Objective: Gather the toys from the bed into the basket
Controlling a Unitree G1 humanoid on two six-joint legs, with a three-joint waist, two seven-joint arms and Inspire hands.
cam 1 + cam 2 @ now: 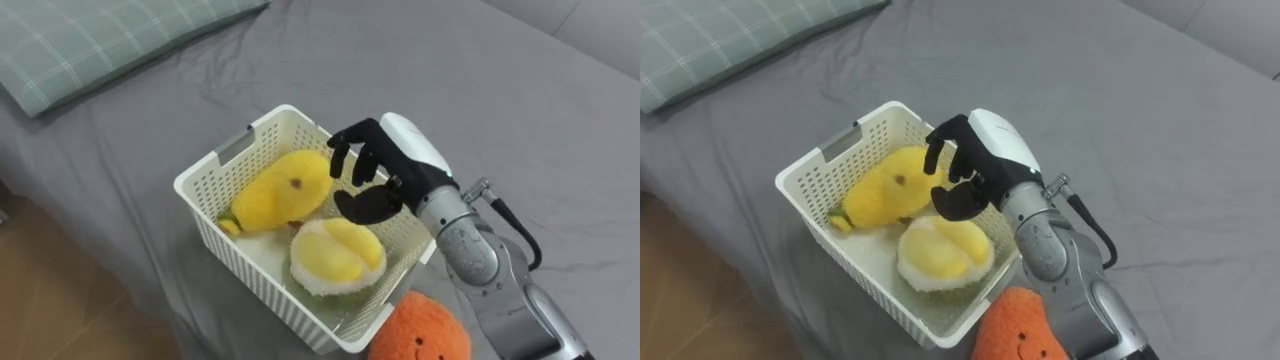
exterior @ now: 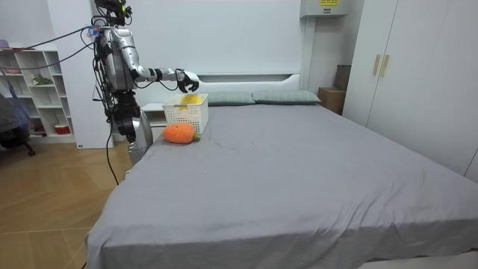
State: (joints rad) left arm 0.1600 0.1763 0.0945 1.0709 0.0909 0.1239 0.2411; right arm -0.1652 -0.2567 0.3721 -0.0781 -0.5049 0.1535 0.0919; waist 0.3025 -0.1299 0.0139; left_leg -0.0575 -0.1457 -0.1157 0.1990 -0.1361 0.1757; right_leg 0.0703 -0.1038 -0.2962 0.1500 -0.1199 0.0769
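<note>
No snagging is looming mid-frame. My right hand (image 1: pixel 388 172), hanging loosely open and empty, is hovering above the basket (image 1: pixel 240 262), clear of its wall.

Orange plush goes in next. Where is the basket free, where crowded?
Free: the basket near corner, between pale round plush and wall; grey sheet beyond it. Crowded: middle and far side, yellow plush, robot hand above.

Right hand (image 1: pixel 372 172) hovers above white basket (image 1: pixel 245 262) holding yellow plush (image 1: pixel 280 188) and pale round plush (image 1: pixel 335 255).

Basket (image 1: pixel 203 190) crowded — yellow plush (image 1: pixel 283 190), pale plush (image 1: pixel 335 257), orange plush (image 1: pixel 425 332) outside corner
</note>
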